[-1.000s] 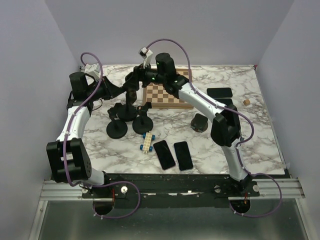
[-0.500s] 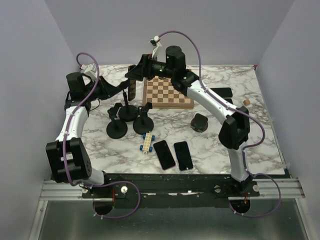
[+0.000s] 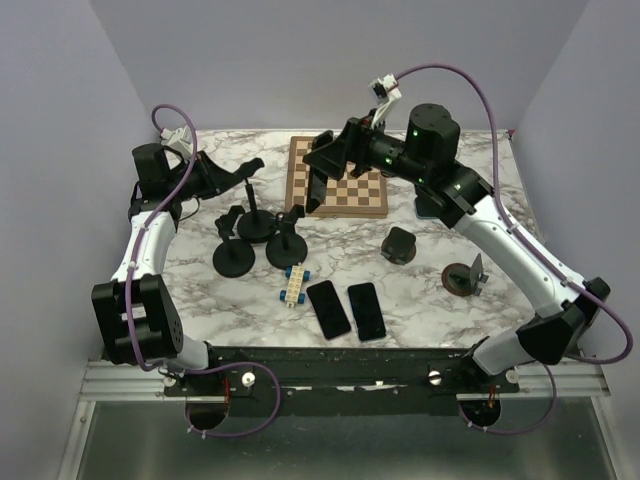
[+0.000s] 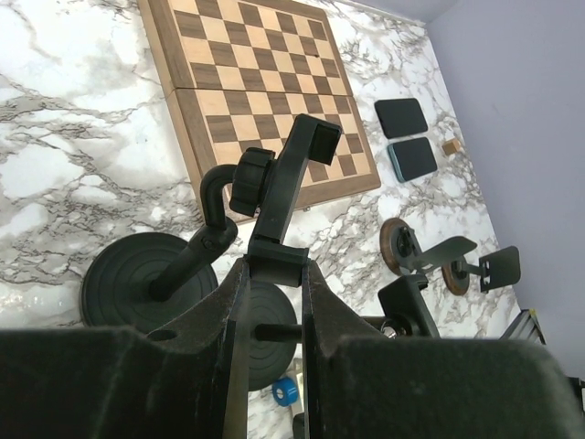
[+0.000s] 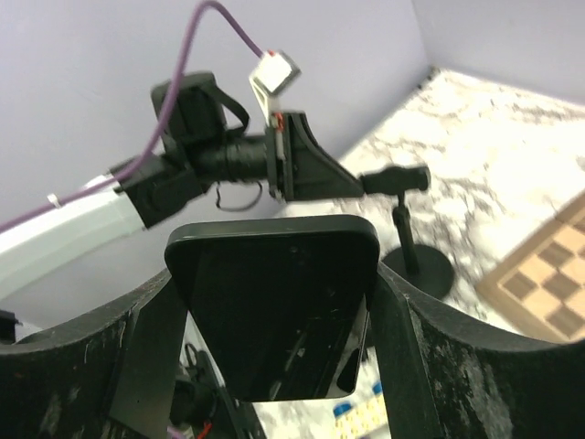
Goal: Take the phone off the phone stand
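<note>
Two grippers are occupied above the marble table (image 3: pixel 200 295). Farthest left, the left gripper (image 4: pixel 276 274) is seen nearly closed, its jaws pinched on the cradle of the phone stand (image 4: pixel 291 174). The stand's cradle is carried tilted on a bent neck above a round black base. Just in front of that base, a cluster of other black stands (image 3: pixel 236 258) is set on the marble. A blue and white block strip (image 3: pixel 294 285) is laid nearer the arms, and a pair of dark phones (image 3: pixel 346 310) lies flat just to its right. Toward the middle, the phone (image 5: pixel 272 320) is held by the right gripper (image 5: pixel 272 293), whose jaws are spread wide and clamped against the phone's two side edges. It is raised in the air over the left edge of the chessboard (image 3: pixel 355 190) and kept well apart from the phone stand. Further right, a small black stand (image 3: pixel 400 245) and a brown-based stand (image 3: pixel 463 278) are placed on the table. In the left wrist view, two dark cases (image 4: pixel 399 116) and a small wooden cube (image 4: pixel 449 146) are found beyond the chessboard.
</note>
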`<move>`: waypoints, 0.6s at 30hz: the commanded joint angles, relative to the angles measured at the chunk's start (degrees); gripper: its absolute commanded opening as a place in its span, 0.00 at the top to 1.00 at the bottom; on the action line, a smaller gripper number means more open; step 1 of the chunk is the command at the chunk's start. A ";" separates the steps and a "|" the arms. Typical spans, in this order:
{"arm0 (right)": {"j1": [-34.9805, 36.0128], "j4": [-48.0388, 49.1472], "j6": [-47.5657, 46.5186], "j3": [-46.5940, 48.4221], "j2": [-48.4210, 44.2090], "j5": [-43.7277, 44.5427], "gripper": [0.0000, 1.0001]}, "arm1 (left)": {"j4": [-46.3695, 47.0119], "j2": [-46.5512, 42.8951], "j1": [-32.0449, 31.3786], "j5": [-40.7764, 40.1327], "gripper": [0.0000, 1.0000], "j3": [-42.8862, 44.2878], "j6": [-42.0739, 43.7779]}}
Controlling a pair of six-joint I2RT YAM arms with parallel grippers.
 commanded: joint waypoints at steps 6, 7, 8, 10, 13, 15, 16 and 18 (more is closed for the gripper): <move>-0.19 -7.67 -0.16 -15.52 -14.69 7.01 0.99 | -2.49 0.14 0.05 -0.66 0.72 -0.50 -1.87; -0.17 -8.66 -0.20 -16.69 -16.21 7.55 0.99 | -2.35 -0.01 0.05 -0.42 0.66 -0.53 -2.15; -0.18 -10.05 -0.28 -17.60 -17.27 8.06 0.99 | -2.34 -0.07 0.09 -0.27 0.61 -0.54 -2.33; -0.18 -12.56 -0.46 -19.66 -19.90 9.01 0.99 | -2.09 -0.48 0.05 0.25 0.54 -0.54 -2.67; -0.20 -15.75 -0.12 -22.52 -23.30 10.68 0.99 | -1.56 -1.55 0.05 0.63 0.42 -0.89 -3.12; -0.18 -17.47 0.28 -24.63 -25.39 11.39 0.99 | -1.16 -2.76 0.05 0.63 0.37 -1.16 -3.18; -0.18 -18.10 0.55 -25.99 -26.59 11.67 0.99 | -0.90 -3.59 0.11 0.54 0.34 -1.28 -3.18; -0.18 -19.26 1.14 -28.61 -28.79 12.37 0.99 | -0.53 -5.08 0.24 0.34 0.30 -1.56 -3.18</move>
